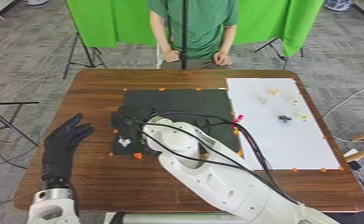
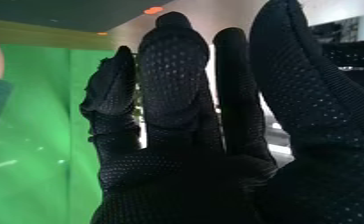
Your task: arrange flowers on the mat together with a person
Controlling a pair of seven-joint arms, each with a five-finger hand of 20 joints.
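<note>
1. The white flower (image 1: 124,142) lies on the black mat (image 1: 192,97), near the corner closest to the robot's left hand (image 1: 66,142). It is small and looks light, with soft petals that would probably crush or bend under a hard squeeze.
2. The best hold is probably low, at its base or any stem, with a gentle pinch between thumb and fingers. Something so light could skid or tip if nudged, so a straight lift seems safer than a sideways push.
3. The robot's right hand (image 1: 130,119) is over the black mat's left part, just beyond that flower. In the right wrist view its fingers (image 2: 174,65) are curled, closed as in a grip.
4. The red flower (image 1: 240,118) is by the seam between the black mat and the white mat (image 1: 303,150).
5. On the white mat are a peach flower (image 1: 273,92), a dark flower (image 1: 285,118) and 2 little yellow flowers, 1 farther off (image 1: 295,102) and 1 beside the dark flower (image 1: 305,118). They too look light and delicate.
6. The left hand is at the table's (image 1: 116,185) left side, off the black mat, fingers extended, thumb spread, holding nothing.
7. Placing flowers seems to be the step in hand; the arrangement looks loose and unfinished.
</note>
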